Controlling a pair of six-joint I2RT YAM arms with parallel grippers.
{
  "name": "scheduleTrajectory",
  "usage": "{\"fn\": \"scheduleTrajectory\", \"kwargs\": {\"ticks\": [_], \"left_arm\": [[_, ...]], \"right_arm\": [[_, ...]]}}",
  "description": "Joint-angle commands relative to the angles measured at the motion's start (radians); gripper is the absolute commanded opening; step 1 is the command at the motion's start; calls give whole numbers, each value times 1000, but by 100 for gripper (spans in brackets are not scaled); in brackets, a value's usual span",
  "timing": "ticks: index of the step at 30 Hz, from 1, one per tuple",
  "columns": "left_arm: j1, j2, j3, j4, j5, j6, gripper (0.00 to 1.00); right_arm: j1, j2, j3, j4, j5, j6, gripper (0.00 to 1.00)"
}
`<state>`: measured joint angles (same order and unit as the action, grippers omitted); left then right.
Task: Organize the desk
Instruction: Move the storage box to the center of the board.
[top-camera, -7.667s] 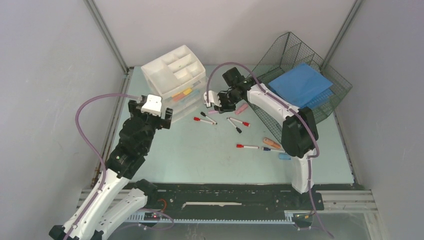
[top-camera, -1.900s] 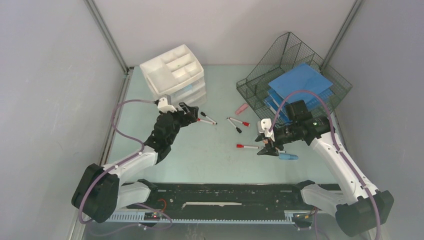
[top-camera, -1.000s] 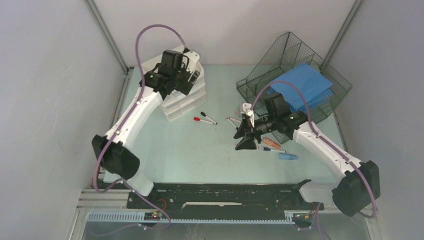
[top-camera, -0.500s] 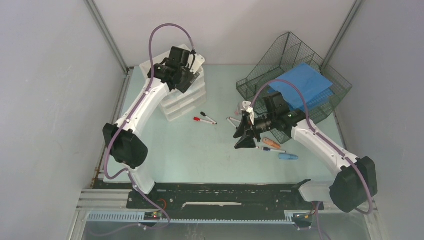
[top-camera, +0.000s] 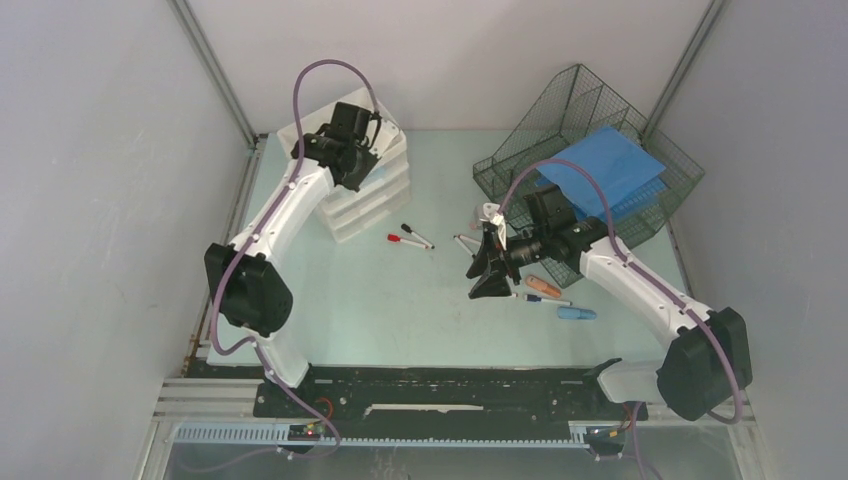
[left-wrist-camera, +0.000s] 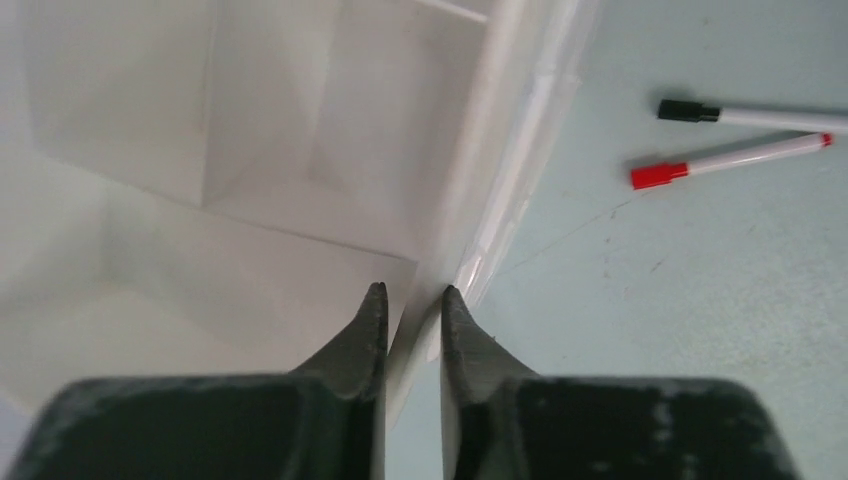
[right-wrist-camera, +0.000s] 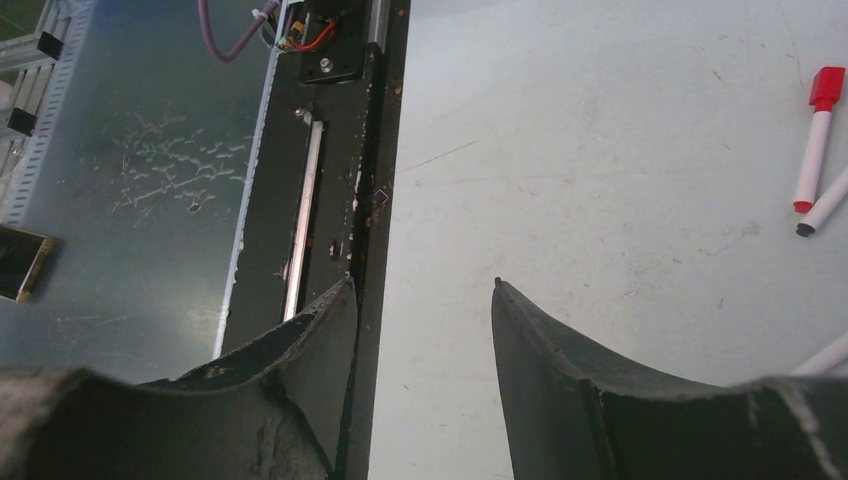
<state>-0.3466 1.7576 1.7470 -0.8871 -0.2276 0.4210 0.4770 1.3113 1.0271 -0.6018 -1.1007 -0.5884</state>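
**Inspector:** Far left of the desk (top-camera: 380, 320)?

**Assistant:** The drawer unit (top-camera: 380, 195) stands there, close to the back-left corner.

**Inspector:** Far right?

**Assistant:** The wire tray (top-camera: 590, 95) sits in the back-right corner, with a stack of folders (top-camera: 610, 165) lying in it.

**Inspector:** Between them?

**Assistant:** A pair of markers (top-camera: 410, 238) lies on the surface just before the drawer unit, towards the middle. Two more pens (top-camera: 545, 292) lie right of centre, before the tray. A short tube (top-camera: 578, 313) lies just beside them, nearer and to the right.

**Inspector:** Near edge?

**Assistant:** The rail (top-camera: 450, 385) runs along it.
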Motion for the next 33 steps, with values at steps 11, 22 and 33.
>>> {"fn": "scheduleTrajectory", "kwargs": {"ticks": [11,22,33], "left_arm": [[45,-143,25,63,110,-166,0],[132,-269,-43,87,339,-345,0],[179,-358,-163,160,469,-414,0]], "right_arm": [[29,137,3,704,-14,540,61],[79,554,246,1305,24,1274,66],[116,840,506,1322,158,1509,91]]}}
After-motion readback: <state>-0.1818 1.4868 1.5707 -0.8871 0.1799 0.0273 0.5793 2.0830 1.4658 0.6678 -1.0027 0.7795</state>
